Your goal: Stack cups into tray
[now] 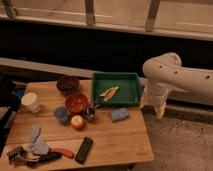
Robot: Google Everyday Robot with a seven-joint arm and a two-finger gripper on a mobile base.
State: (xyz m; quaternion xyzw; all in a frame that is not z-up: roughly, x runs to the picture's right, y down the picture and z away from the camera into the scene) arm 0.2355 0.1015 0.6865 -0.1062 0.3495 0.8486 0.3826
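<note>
The white tapered cup [31, 101] stands upright at the left edge of the wooden table [120, 137]. The small light-blue cup [61, 114] stands in front of the orange bowl [77, 103]. The green tray [116, 89] sits at the table's back right and holds a yellowish peel-like piece [109, 92]. My gripper [152, 106] hangs off the table's right edge, just right of the tray, pointing down. It is open and empty, far from both cups.
A dark brown bowl [68, 84] sits behind the orange bowl. An apple [77, 122], a small dark object [90, 112] and a blue sponge [119, 114] lie mid-table. A black remote [84, 149], a red-handled tool [60, 152] and a grey cloth [36, 142] lie at the front left.
</note>
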